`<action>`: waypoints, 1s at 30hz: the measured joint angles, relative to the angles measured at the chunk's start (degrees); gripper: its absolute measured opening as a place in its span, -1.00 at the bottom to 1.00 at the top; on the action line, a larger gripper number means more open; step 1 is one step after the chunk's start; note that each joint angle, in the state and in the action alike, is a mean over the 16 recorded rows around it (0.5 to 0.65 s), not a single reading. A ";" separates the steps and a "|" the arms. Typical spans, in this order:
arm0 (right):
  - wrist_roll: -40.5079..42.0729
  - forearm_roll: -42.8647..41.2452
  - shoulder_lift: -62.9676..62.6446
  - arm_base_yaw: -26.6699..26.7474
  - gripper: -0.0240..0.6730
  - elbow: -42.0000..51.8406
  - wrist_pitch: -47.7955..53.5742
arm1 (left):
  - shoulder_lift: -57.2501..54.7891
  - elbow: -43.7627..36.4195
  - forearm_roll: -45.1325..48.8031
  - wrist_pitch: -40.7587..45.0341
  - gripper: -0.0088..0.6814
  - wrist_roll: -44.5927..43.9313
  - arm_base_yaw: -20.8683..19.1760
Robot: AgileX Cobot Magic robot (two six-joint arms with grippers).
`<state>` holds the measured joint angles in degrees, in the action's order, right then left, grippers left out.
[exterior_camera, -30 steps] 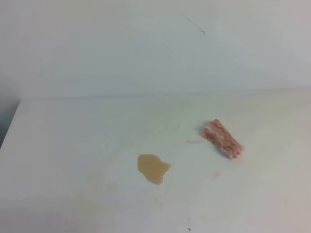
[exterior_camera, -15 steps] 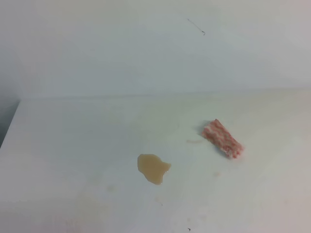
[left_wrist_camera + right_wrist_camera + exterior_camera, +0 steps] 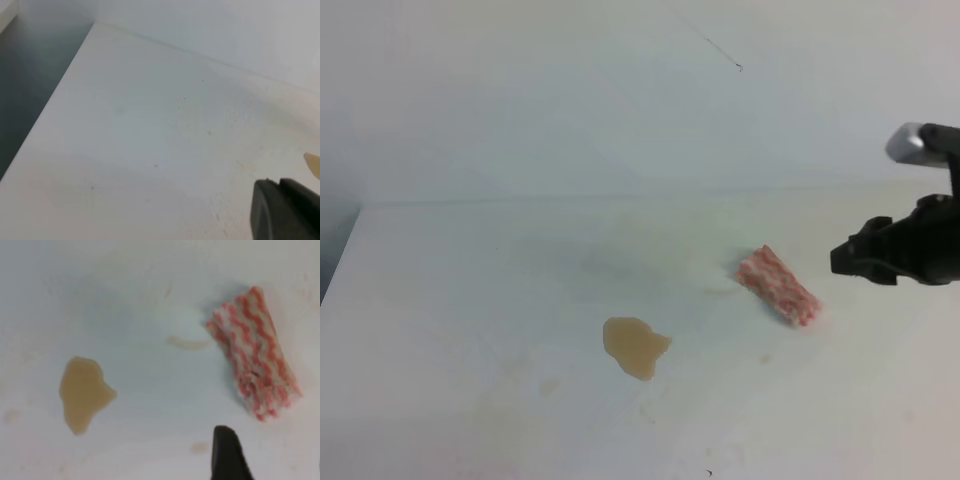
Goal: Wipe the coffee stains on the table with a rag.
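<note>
Lying untouched on the tabletop [image 3: 470,300], the rag [image 3: 778,286] sits right of the stain [image 3: 635,347]; right fingers' [image 3: 227,455] spread unclear, left fingers [image 3: 285,210] too.

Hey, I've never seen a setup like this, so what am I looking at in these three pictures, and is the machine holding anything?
It is a two-armed robot at a white table. One picture looks down from a fixed camera above; the other two come from cameras on the robot's wrists. On the table lie a tan coffee stain and a crumpled pink-and-white rag, apart from each other. The dark shape at the overhead picture's right edge is the right gripper, near the rag but not touching it. It holds nothing. Only a dark corner of the left gripper shows.
</note>
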<state>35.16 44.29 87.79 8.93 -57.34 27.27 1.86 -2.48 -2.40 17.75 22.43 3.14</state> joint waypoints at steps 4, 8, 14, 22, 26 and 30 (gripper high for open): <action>-2.35 -6.50 5.58 2.78 0.18 -4.00 -0.88 | 0.00 0.00 0.00 0.00 -0.97 0.00 -0.01; -6.99 -15.32 11.11 4.93 0.18 -10.15 1.10 | 0.00 0.00 0.00 0.00 -0.97 0.00 -0.04; -16.01 -28.55 19.51 7.43 0.17 -21.12 7.98 | 0.00 0.00 0.00 0.00 -0.97 0.00 -0.08; -23.38 -37.78 29.57 10.30 0.17 -33.44 16.75 | 0.00 0.00 0.00 0.00 -0.97 0.00 -0.10; -24.08 -38.57 33.34 11.35 0.13 -37.15 18.35 | 0.00 0.00 0.00 0.00 -0.97 0.00 -0.10; -24.11 -38.70 36.20 12.07 0.04 -39.29 18.69 | 0.00 0.00 0.00 0.00 -0.97 0.00 -0.10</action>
<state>11.05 5.58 123.99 21.01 -96.63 45.96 1.86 -2.48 -2.40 17.75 22.43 3.04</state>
